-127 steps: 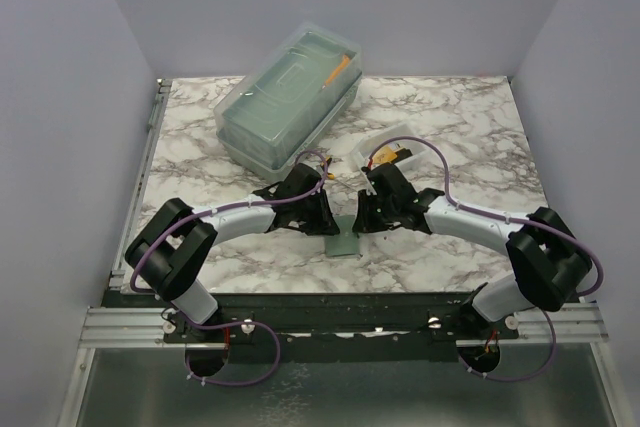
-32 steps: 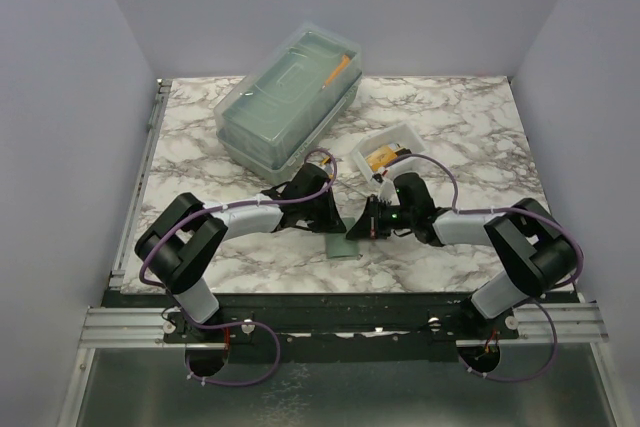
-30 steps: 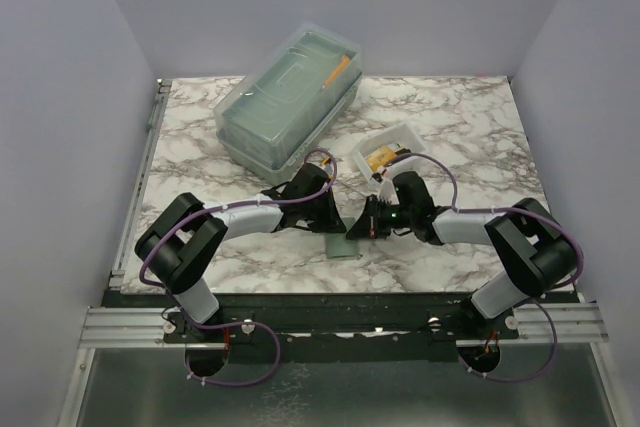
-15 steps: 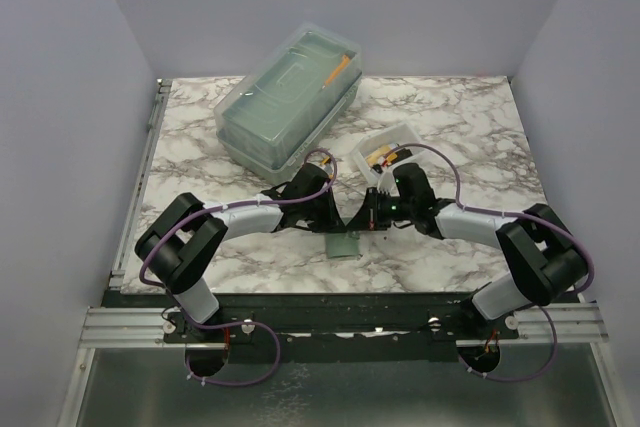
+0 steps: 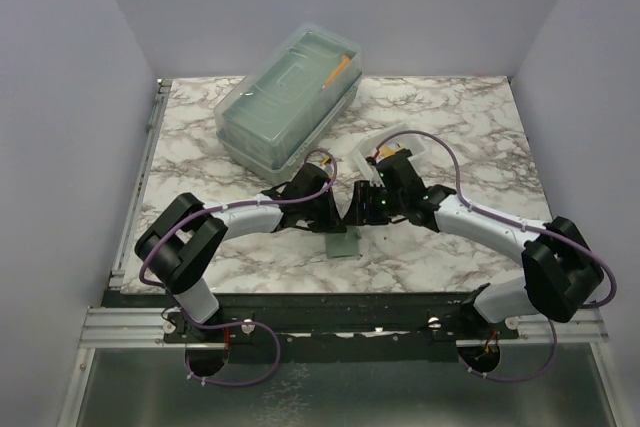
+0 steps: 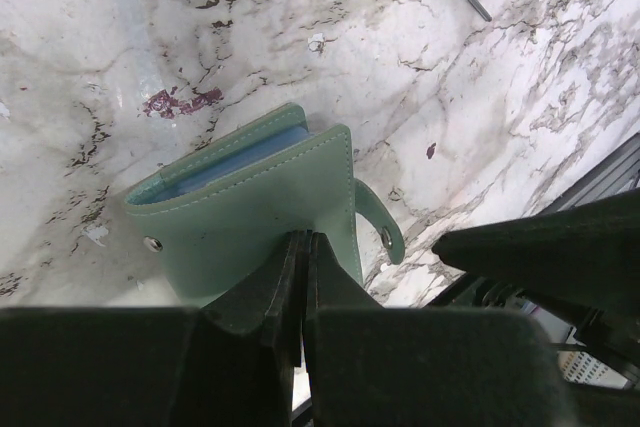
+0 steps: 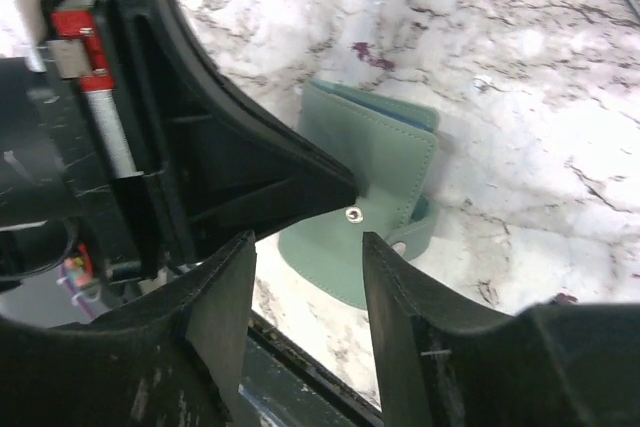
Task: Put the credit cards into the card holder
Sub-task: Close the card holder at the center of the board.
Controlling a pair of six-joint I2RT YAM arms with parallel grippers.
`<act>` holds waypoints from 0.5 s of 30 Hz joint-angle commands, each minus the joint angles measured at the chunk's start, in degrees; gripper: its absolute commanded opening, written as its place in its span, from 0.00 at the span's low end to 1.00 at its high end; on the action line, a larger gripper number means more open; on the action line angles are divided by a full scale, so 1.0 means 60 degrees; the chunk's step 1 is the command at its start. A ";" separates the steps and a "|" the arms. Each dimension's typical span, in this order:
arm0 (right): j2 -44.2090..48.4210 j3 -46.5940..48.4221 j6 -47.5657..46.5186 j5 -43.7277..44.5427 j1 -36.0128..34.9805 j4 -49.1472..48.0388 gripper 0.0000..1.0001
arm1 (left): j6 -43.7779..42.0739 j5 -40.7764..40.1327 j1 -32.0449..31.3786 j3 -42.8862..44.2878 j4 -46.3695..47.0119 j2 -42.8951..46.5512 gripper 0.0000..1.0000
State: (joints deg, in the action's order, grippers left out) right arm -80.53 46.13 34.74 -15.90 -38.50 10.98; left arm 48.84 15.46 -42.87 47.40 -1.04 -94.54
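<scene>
The holder [image 6: 250,207] lies folded shut on the marble worktop [image 5: 470,117], at about 6 o'clock of it in the top view, close to the near edge and between the two arms. Its grey-green cover faces up, a strip of blue lining shows along the far fold, and its snap tab [image 6: 385,232] sticks out at 3 o'clock in the left wrist view.

The left end effector [image 6: 303,242] has its fingers pressed together with only a hairline between them. Their tips sit on the holder's cover. Whether they pinch the cover or only press on it cannot be told.

The right end effector [image 7: 307,247] stands with its fingers well apart and nothing between them. It hangs just above the holder, which shows through the gap, and one left fingertip reaches the cover by the snap.

A translucent lidded box [image 5: 290,97] stands at 11 o'clock of the worktop. A small white tray [image 5: 365,150] lies at 1 o'clock from the holder, partly behind the right arm. A yellow item [image 5: 392,155] lies in it, too small to name.
</scene>
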 commanded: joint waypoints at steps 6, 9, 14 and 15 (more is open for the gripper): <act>-0.0680 0.0739 0.0158 0.1918 -0.0422 0.1895 0.52 | -0.0230 -0.0358 -0.0062 -0.0254 -0.0531 -0.0093 0.02; -0.0828 0.0758 0.0131 0.1772 -0.0480 0.1778 0.47 | -0.0235 -0.0351 -0.0070 -0.0214 -0.0530 -0.0114 0.02; -0.0917 0.0735 0.0103 0.1650 -0.0471 0.1688 0.36 | -0.0244 -0.0338 -0.0065 -0.0173 -0.0530 -0.0143 0.02; -0.0941 0.0735 0.0099 0.1641 -0.0474 0.1685 0.36 | -0.0244 -0.0315 -0.0071 -0.0166 -0.0530 -0.0156 0.02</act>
State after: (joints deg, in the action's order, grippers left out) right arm -85.30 49.36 35.51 -7.25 -40.93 19.92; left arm 48.82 15.46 -42.87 47.40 -1.04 -94.54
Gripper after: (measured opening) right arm 0.370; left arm 0.056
